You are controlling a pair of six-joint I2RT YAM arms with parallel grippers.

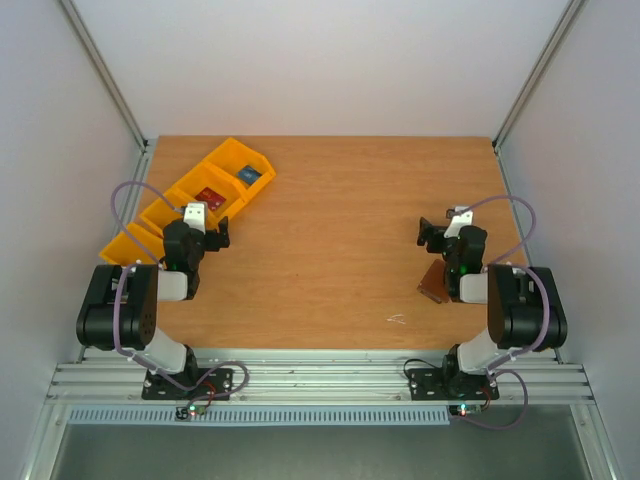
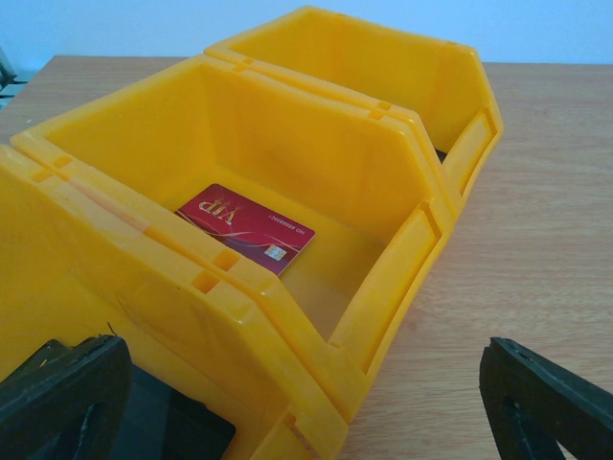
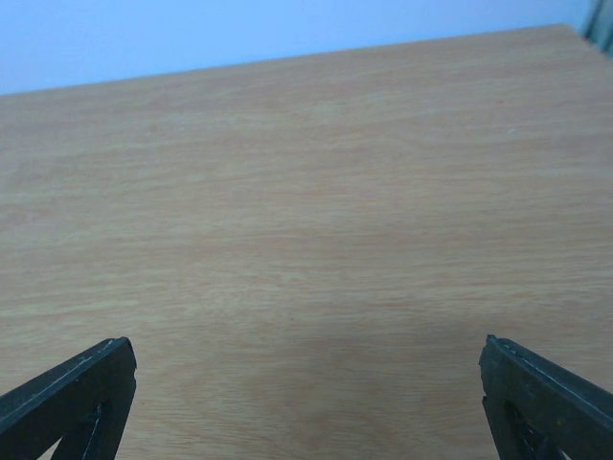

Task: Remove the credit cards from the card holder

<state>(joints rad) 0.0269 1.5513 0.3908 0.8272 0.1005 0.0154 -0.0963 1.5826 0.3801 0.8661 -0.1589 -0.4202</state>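
Left gripper (image 2: 299,383): jaws spread wide, nothing between them. It hangs at the near rim of a row of yellow bins (image 2: 407,254), left of centre in the top view. A red card (image 2: 246,228) lies flat on the middle bin's floor, centre of the left wrist view. The next bin up in the top view holds a small blue item (image 1: 247,176); I cannot tell what it is.

Right gripper (image 3: 306,383): jaws spread too, also empty, over bare table (image 3: 306,192). The brown card holder (image 1: 434,284) lies on the table right of centre in the top view, just below that gripper and partly hidden by the arm. I cannot tell whether it is open.
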